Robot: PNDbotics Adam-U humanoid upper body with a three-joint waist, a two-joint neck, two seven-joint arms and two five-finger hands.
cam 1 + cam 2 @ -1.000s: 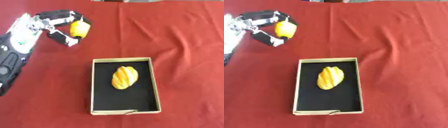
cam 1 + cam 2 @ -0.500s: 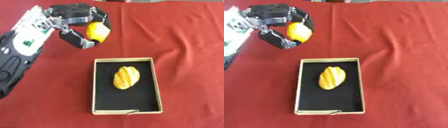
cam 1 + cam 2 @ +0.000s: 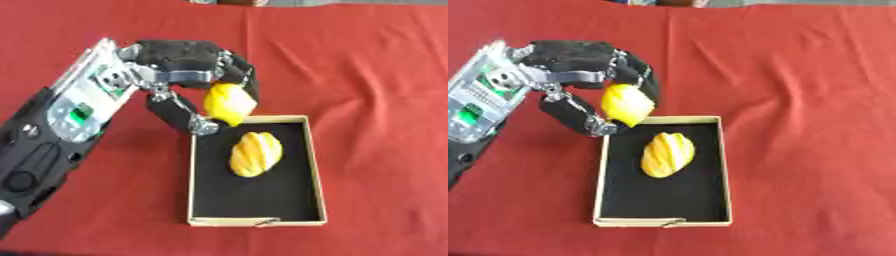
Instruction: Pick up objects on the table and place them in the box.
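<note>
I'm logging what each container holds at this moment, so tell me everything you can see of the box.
The box is a shallow, open-topped rectangular tray with thin tan walls that look like cardboard and a black floor. It lies flat on the red cloth, long side running away from the robot. One yellow ridged object lies inside, toward the far half. The left robot hand holds a yellow object above the box's far left corner; whether the hand touches the rim is unclear.

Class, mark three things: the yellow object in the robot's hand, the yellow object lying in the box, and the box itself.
held yellow object (image 3: 229, 103), left eye view, its middle
yellow object in box (image 3: 255, 154), left eye view, its middle
box (image 3: 313, 165), left eye view, its right rim
</note>
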